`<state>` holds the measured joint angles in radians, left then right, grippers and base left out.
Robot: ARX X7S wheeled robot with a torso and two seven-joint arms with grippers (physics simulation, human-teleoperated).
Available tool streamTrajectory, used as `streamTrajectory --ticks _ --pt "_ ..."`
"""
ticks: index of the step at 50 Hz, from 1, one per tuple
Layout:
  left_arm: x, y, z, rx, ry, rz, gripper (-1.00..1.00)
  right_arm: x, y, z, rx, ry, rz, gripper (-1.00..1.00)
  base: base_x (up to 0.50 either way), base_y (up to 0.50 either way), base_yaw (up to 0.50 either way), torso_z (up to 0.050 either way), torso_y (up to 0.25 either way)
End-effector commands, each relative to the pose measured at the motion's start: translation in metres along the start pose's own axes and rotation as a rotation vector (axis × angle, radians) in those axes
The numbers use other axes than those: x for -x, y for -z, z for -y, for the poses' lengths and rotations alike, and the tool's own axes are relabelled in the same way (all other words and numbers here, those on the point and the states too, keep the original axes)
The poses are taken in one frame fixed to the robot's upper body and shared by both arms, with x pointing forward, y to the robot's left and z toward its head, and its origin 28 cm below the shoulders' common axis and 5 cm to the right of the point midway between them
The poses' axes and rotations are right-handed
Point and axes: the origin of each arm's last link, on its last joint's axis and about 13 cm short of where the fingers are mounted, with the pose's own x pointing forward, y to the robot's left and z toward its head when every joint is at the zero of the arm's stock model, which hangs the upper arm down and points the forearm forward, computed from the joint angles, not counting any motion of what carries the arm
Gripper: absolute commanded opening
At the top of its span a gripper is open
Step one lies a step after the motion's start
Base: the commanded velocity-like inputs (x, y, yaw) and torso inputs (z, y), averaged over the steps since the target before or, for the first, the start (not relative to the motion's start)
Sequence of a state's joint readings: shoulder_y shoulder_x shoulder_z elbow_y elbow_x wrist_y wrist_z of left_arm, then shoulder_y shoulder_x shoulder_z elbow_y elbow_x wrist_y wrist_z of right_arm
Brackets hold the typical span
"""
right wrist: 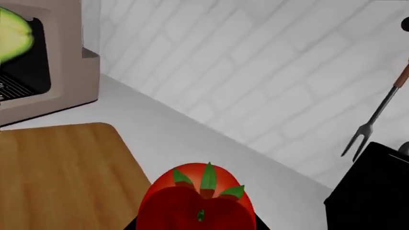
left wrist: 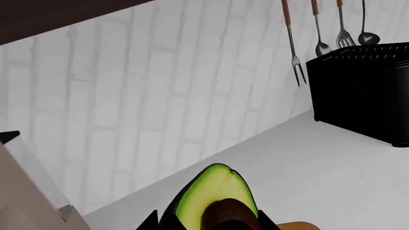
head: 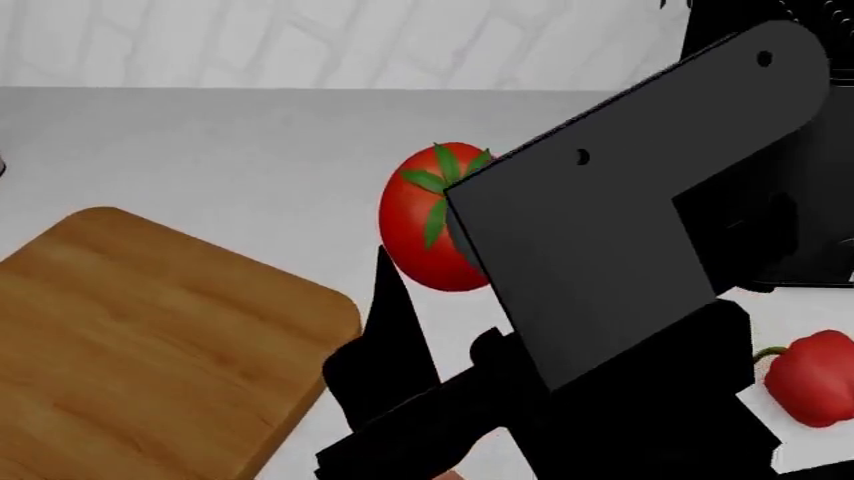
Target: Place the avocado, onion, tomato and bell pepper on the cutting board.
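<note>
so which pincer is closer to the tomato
Right. The right pincer sits right at the tomato, seemingly gripping it. The left pincer is at the avocado instead.

One avocado (left wrist: 214, 199) half, one tomato (head: 427, 215), one bell pepper (head: 811, 377) and one cutting board (head: 147, 340) are in sight. Four utensils (left wrist: 326, 33) hang on the tiled wall (a long two-pronged fork among them), beside one black boxy appliance (left wrist: 361, 91). One beige appliance (right wrist: 41, 62) stands past the board.
</note>
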<state>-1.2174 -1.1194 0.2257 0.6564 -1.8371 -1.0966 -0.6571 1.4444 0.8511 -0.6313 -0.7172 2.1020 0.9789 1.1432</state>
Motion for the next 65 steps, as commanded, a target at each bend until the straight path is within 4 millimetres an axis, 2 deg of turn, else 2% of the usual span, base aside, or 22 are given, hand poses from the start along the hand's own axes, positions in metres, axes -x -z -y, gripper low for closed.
streamTrajectory --ticks 1,20,34,39,47,65 --pt "-0.005 -0.001 -0.002 0.009 0.001 0.032 -1.00 -0.016 -0.016 0.010 0.042 -0.049 -0.017 -1.00 0.00 0.00 0.00 0.000 0.000" --pt "-0.007 -0.003 -0.005 0.004 -0.011 0.038 -1.00 -0.070 -0.029 0.022 0.074 -0.213 -0.127 -1.00 0.00 0.00 0.00 0.000 0.001" --pt "-0.008 -0.001 -0.007 0.005 -0.017 0.039 -1.00 -0.110 -0.035 0.017 0.000 -0.389 -0.150 -1.00 0.00 0.00 0.00 0.000 0.001" --pt "-0.008 -0.002 -0.007 0.001 -0.019 0.041 -1.00 -0.118 -0.036 0.013 -0.017 -0.434 -0.157 -1.00 0.00 0.00 0.00 0.000 0.000" --pt "-0.006 -0.003 -0.008 -0.006 -0.031 0.043 -1.00 -0.131 -0.028 0.004 -0.055 -0.536 -0.178 -1.00 0.00 0.00 0.00 0.001 0.000" --pt "-0.004 -0.003 -0.008 -0.003 -0.034 0.045 -1.00 -0.166 -0.014 -0.007 -0.036 -0.568 -0.211 -1.00 0.00 0.00 0.00 0.000 0.001"
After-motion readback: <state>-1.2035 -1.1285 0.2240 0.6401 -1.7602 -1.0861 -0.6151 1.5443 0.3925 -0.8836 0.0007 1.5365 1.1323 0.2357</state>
